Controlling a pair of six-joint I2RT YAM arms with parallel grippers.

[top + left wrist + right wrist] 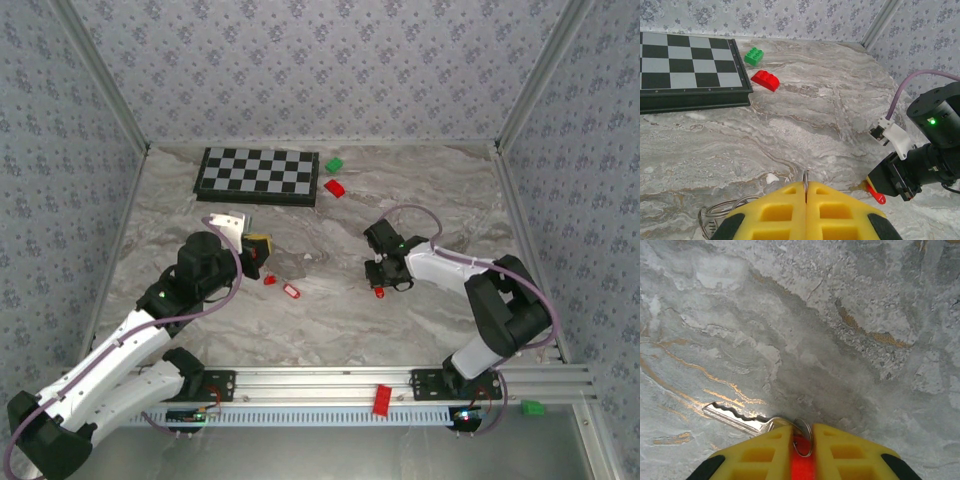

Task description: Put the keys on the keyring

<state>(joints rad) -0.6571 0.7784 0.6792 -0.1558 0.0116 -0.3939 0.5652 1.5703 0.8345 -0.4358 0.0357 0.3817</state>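
Where it juts out, the key (735,417) gleams silver.

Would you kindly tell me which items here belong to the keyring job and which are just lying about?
Job: keyring in left gripper; key between right gripper's open fingers; loose keys on the table.
Lying about: chessboard; green block and red block beside it; rail block; corner block.

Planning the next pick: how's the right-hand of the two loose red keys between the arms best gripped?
Take that key by its red head, likely from straight above, closing across its short width: it lies flat on the table, oblong.
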